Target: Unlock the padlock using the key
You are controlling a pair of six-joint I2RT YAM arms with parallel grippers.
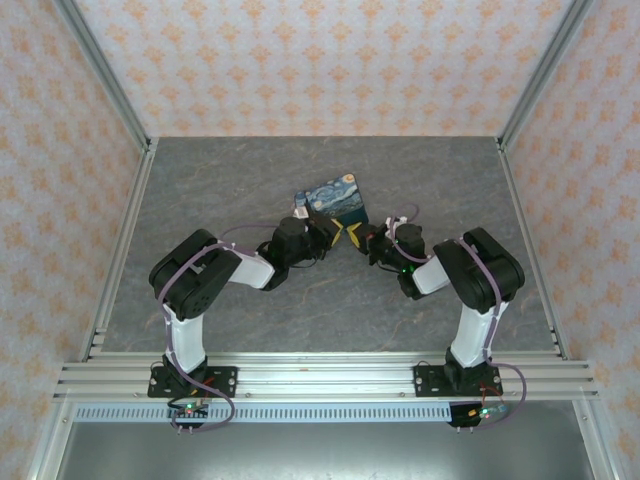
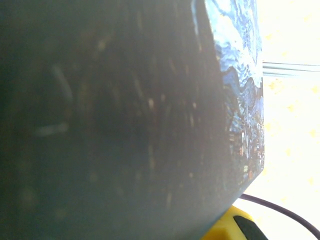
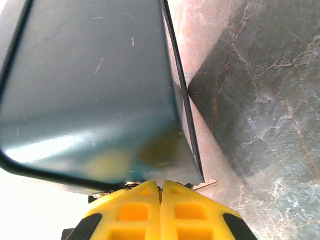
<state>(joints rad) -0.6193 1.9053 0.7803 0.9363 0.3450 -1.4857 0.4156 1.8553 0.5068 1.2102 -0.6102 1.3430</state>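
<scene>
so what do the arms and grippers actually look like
Both the left arm and right arm have bulky black joint housings joined by white links, with thin purple cables looped alongside. A small green light glows on the right arm. The right gripper has blocky yellow fingers with black insets; the left gripper housing is black.

**Box with a Starry Night print, mid-frame in the overhead view**
The box sits just above the middle of the overhead view, turned at an angle, with its blue swirl-painted top and yellow flecks facing up. In the left wrist view its dark side wall spans the left and centre, with the painted face a strip at the upper right. In the right wrist view its glossy dark side takes the upper left. A thin silvery metal piece pokes out below its lower corner, too small to tell whether it is key or lock.
</scene>
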